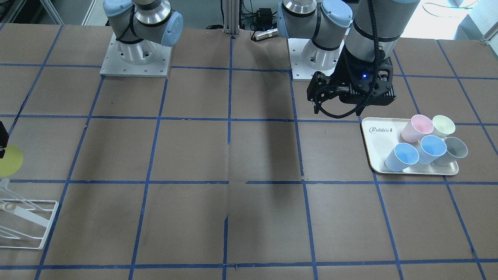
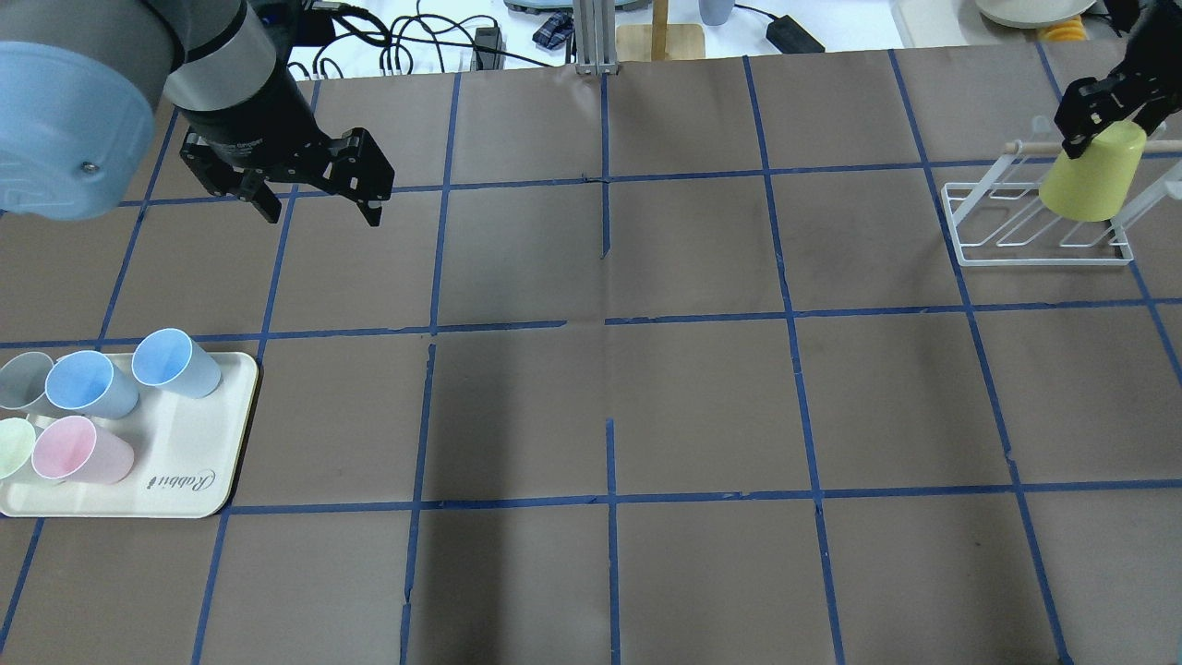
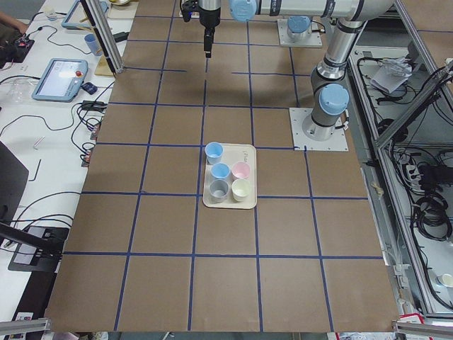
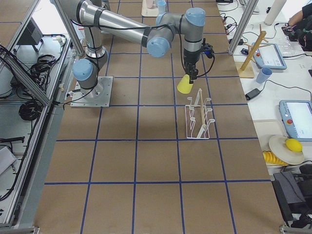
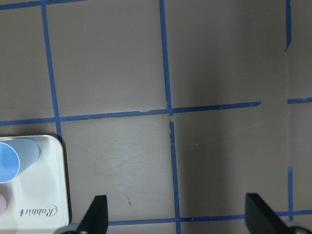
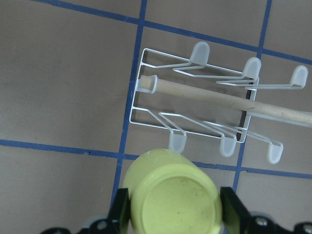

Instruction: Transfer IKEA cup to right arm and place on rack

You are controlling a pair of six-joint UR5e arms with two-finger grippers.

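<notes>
The cream tray marked "Rabbit" point(image 2: 199, 443) sits at 8 o'clock on the table in the overhead view. It holds five cups, all mouth-up and packed together. There are two blue ones point(image 2: 175, 363) point(image 2: 90, 385), one grey point(image 2: 23, 380), one pink point(image 2: 81, 451) and one pale yellow-green point(image 2: 14, 446).

At 2 o'clock we see one white wire rack point(image 2: 1007, 222). We count six slanted prongs with capped tips, and a wooden dowel point(image 6: 214, 97) lies along its length.

The single yellow IKEA cup point(image 2: 1096, 174) hangs mouth-down in the right gripper point(image 6: 175, 214), whose fingers pinch its base end. In the wrist view it lies at 6 o'clock of the rack. We cannot tell whether it touches a prong.

The left gripper point(image 2: 321, 208) hovers at 10 o'clock, jaws spread wide and holding nothing.

The overhead frame cuts off the grey and pale cups at its left edge. The front-facing view shows only a slice of the yellow cup and part of the rack.
</notes>
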